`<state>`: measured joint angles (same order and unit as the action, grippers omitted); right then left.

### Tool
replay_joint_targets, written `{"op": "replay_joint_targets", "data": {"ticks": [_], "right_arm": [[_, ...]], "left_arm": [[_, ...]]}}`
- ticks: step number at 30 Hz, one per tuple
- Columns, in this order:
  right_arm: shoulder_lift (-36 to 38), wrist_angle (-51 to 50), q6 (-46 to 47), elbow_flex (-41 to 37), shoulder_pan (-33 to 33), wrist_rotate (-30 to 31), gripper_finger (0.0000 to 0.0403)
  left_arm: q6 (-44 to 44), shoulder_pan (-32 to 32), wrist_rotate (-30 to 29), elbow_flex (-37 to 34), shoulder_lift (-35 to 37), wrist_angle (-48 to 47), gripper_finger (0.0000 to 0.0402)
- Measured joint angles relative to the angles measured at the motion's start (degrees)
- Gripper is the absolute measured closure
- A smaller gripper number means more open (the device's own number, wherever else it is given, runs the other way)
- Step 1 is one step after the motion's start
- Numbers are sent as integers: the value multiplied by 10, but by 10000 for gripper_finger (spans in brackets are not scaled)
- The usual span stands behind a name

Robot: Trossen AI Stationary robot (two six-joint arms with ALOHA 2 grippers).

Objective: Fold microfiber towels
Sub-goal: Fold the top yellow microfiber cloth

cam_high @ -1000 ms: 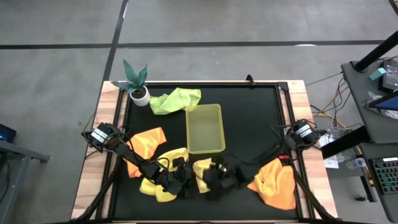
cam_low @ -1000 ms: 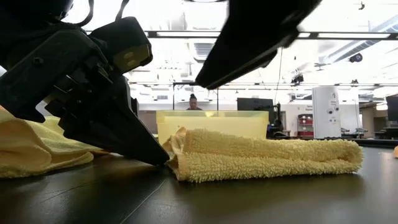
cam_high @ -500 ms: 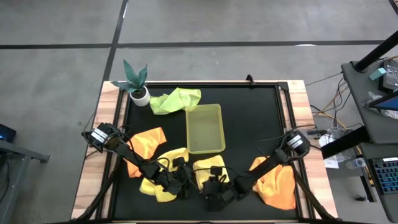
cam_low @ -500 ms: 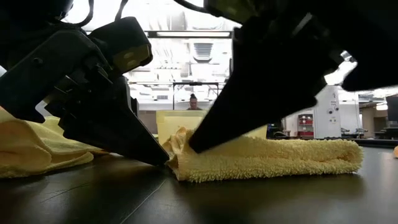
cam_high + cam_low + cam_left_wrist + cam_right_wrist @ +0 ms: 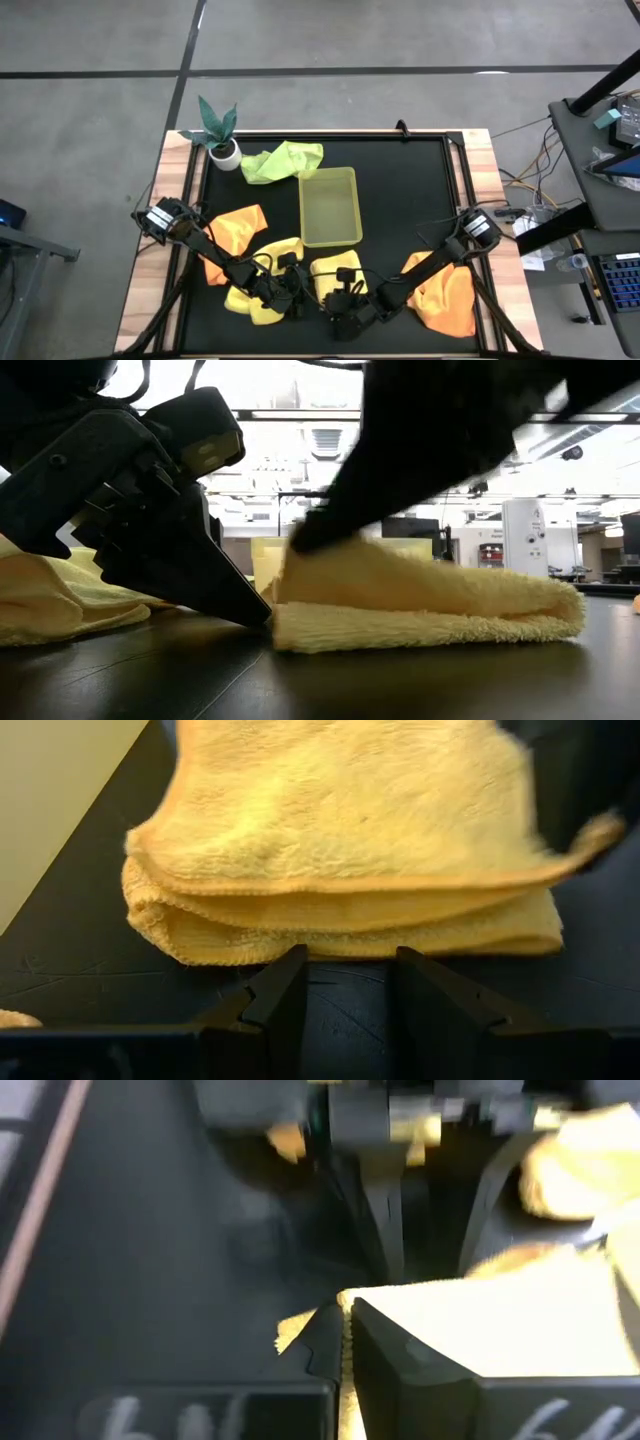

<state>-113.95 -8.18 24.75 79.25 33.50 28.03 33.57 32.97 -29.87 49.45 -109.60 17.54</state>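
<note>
A pale yellow microfiber towel lies folded over near the table's front edge, seen close up in the left wrist view. My left gripper stands open on the table, its fingertips at the towel's folded end; whether they touch it I cannot tell. My right gripper is shut on the towel's upper layer at that same end. A second pale yellow towel lies crumpled under the left arm. Two orange towels and a light green one lie loose on the mat. My right gripper pinches the edge of the towel's upper layer between its two fingers, at the end facing the left gripper. The fingers slant down from the table's right side. The held end is raised a little off the lower layers, which stay flat on the table.
A yellow-green plastic tray stands just beyond the folded towel, mid-table. A small potted plant sits at the far left corner. The black mat's far right part is bare.
My right gripper has come down toward the near edge and the left gripper, onto the folded towel's end, and has shut on its upper layer. That end now stands a little higher than before; the lower layers have stayed put.
</note>
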Motion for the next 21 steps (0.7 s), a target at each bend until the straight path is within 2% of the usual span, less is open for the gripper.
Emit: {"op": "replay_joint_targets", "data": {"ticks": [13, 17, 21], "right_arm": [[-9, 19, 1, 9, 0, -17, 394], [-21, 67, -13, 9, -4, -53, 394], [-25, 68, -14, 6, -10, -65, 394]], "left_arm": [[0, 0, 0, 0, 0, 0, 261], [1, 0, 0, 0, 0, 0, 261], [1, 0, 0, 0, 0, 0, 261]]}}
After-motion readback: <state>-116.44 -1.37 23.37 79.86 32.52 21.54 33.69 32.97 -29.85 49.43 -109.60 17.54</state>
